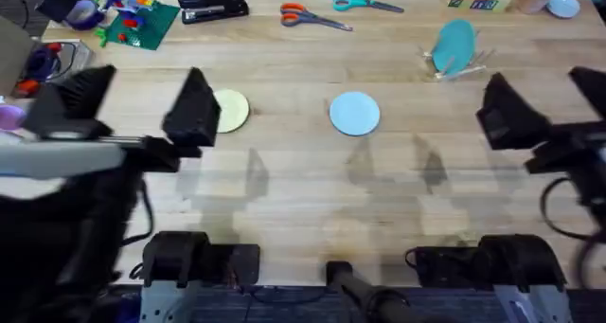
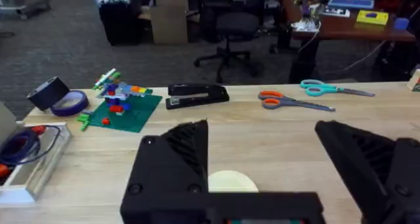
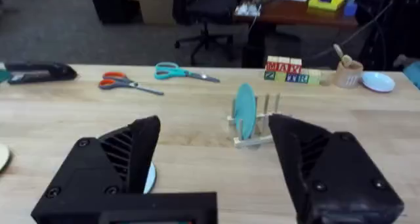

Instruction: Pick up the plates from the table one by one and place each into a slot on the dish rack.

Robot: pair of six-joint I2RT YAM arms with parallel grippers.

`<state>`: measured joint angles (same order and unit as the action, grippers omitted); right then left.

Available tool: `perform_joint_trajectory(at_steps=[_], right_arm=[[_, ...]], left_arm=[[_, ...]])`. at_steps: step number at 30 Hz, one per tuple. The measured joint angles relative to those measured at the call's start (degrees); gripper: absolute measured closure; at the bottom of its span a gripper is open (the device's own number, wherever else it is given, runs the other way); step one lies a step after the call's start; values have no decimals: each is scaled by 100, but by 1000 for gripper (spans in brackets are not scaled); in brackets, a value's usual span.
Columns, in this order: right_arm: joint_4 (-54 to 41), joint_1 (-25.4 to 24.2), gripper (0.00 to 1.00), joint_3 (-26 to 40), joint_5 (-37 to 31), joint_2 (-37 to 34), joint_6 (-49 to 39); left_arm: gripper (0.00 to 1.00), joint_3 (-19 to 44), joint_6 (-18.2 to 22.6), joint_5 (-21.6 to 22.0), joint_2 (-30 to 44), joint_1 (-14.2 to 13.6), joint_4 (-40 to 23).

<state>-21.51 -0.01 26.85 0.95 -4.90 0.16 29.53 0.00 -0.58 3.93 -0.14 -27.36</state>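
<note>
Left gripper [image 2: 262, 178] is spread above the yellow plate [image 1: 230, 110]; right gripper [image 3: 216, 178] is spread too. Risk: fingers skid off the flat rim, sliding the plate across the table [image 1: 303, 200].

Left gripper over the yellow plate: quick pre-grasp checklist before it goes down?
1. Left gripper open: ok, fingers spread wide.
2. Pale yellow plate lying flat on the table, beside the gripper: ok.
3. Plate centred between the fingers: cannot tell; the left wrist view shows only its edge.
4. Dish rack has a free slot: ok, the teal plate takes one, bare dowels stand beside it.
5. Right gripper out of the way: ok, open, near the dish rack.
</note>
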Motion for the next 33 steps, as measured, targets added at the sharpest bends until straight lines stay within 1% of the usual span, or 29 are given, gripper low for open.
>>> perform_joint_trajectory(at_steps=[2, 9, 14, 20, 27, 30, 33], right_arm=[[-290, 0, 7, 421, 0, -299, 0], [-1643, 0, 7, 2140, 20, -1782, -2], [-2555, 0, 7, 3337, 22, -2898, -54], [-3503, 0, 7, 4590, 24, -4130, -84], [-4540, 0, 7, 5693, 37, -5348, -90], [-4670, 0, 8, 5904, 38, -5683, -92], [-4610, 0, 8, 5965, 39, -5878, -107]], left_arm=[[7, 514, 0, 0, 341, 0, -319], [8, 2572, 2, -20, 2047, 0, -1484], [8, 4104, 3, -158, 3331, 0, -2505], [7, 5492, 2, -356, 4680, 0, -3569], [7, 6747, 2, -570, 6114, 0, -4783], [7, 7121, 2, -597, 6566, 0, -5202], [7, 7280, 2, -610, 6812, 0, -5284]])
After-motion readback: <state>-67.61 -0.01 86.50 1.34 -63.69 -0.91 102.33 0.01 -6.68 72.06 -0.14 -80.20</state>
